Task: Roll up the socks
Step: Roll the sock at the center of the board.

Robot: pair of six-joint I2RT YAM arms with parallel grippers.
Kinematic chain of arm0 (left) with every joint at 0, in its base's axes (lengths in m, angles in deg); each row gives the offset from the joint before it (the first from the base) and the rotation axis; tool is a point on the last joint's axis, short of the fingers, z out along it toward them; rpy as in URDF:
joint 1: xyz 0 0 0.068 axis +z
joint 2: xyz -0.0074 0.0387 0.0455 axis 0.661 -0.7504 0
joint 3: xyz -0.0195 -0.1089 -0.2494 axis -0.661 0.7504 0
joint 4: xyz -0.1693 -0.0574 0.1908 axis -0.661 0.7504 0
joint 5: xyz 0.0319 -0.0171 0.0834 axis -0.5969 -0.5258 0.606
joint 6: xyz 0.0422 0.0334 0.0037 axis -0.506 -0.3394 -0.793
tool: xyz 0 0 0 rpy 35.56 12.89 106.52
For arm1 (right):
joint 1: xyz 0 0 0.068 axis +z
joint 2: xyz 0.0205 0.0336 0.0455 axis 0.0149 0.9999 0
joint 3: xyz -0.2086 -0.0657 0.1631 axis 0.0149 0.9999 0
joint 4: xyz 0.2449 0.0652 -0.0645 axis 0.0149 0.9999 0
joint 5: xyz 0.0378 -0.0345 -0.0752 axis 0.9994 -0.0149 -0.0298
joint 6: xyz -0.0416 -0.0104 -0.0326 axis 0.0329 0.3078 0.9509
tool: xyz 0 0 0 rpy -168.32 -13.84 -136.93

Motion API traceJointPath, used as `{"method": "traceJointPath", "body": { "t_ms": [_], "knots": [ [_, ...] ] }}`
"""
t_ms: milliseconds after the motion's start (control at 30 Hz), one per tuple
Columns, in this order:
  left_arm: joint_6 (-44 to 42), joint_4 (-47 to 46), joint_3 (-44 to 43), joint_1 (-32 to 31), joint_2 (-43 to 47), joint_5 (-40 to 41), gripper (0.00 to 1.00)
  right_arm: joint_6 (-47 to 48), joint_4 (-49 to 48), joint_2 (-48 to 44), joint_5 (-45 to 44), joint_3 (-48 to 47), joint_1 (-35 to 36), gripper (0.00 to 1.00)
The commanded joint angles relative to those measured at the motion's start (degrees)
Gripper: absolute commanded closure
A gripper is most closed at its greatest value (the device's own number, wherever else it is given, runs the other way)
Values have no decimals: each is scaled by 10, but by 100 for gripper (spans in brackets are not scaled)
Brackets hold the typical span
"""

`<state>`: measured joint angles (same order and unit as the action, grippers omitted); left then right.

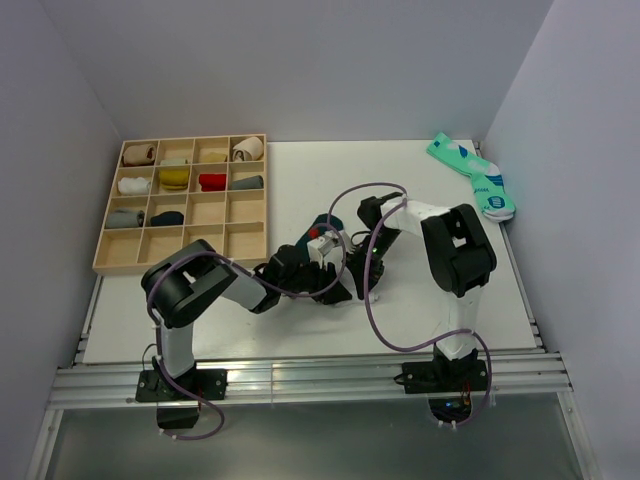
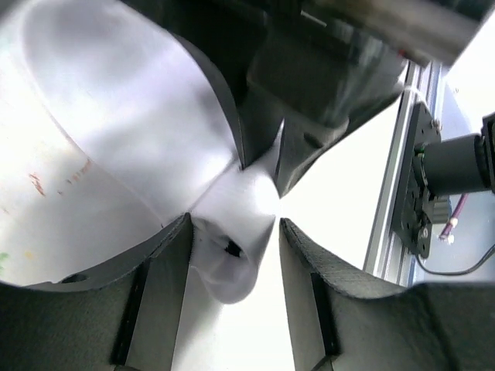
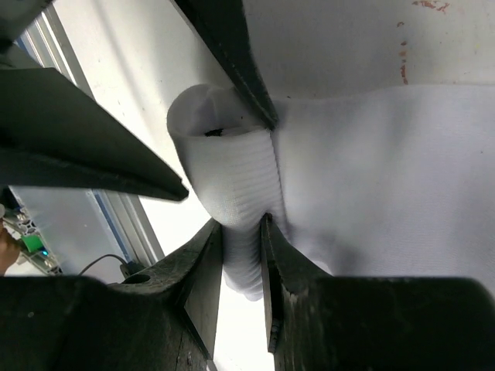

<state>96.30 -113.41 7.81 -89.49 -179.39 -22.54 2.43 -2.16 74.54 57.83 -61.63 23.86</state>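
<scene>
The white sock [image 3: 371, 170] lies flat with its near end curled into a roll [image 3: 224, 170]. My right gripper [image 3: 241, 226] is shut on that roll, with fabric pinched between its fingers. In the left wrist view the roll end [image 2: 232, 247] sits between the spread fingers of my left gripper [image 2: 234, 232]; it touches the left finger and stands apart from the right one. In the top view both grippers meet at mid-table, the left [image 1: 325, 282] and the right [image 1: 340, 258]. The dark green sock [image 1: 322, 224] shows just behind them, mostly hidden.
A wooden compartment tray [image 1: 105, 262] holding several rolled socks stands at the back left. A mint-green pair [image 1: 475, 175] lies at the back right corner. The aluminium rail [image 1: 300, 385] runs along the table's near edge, close to the grippers.
</scene>
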Motion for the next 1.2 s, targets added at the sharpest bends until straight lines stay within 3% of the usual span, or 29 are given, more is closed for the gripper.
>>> {"method": "traceJointPath", "body": {
  "t_ms": [0, 267, 467, 533, 567, 667, 800, 967, 1167],
  "knots": [
    [-1, -39, 11, -7, -9, -29, 46, 9, -44, 29, -56, -1, 5, 87],
    [10, -43, 3, -6, -14, -25, 47, 6, -45, 32, -59, -5, 5, 87],
    [30, -22, -5, -10, -14, 5, 59, -4, -54, 29, -60, -1, 5, 87],
    [35, -4, -11, -14, -12, 14, 69, -9, -60, 23, -61, 3, 5, 86],
    [39, 16, -15, -20, -11, 35, 82, -15, -63, 21, -64, 5, 5, 86],
    [58, 53, -27, -36, 0, 65, 100, -26, -81, 2, -69, 14, 5, 75],
    [101, 165, -43, -65, 26, 173, 100, -55, -124, -37, -86, 35, 5, 51],
    [175, 225, -43, -79, 45, 220, 100, -88, -171, -99, -97, 62, 0, 41],
    [222, 292, -52, -83, 60, 223, 100, -98, -190, -150, -91, 86, -19, 37]
  ]
}}
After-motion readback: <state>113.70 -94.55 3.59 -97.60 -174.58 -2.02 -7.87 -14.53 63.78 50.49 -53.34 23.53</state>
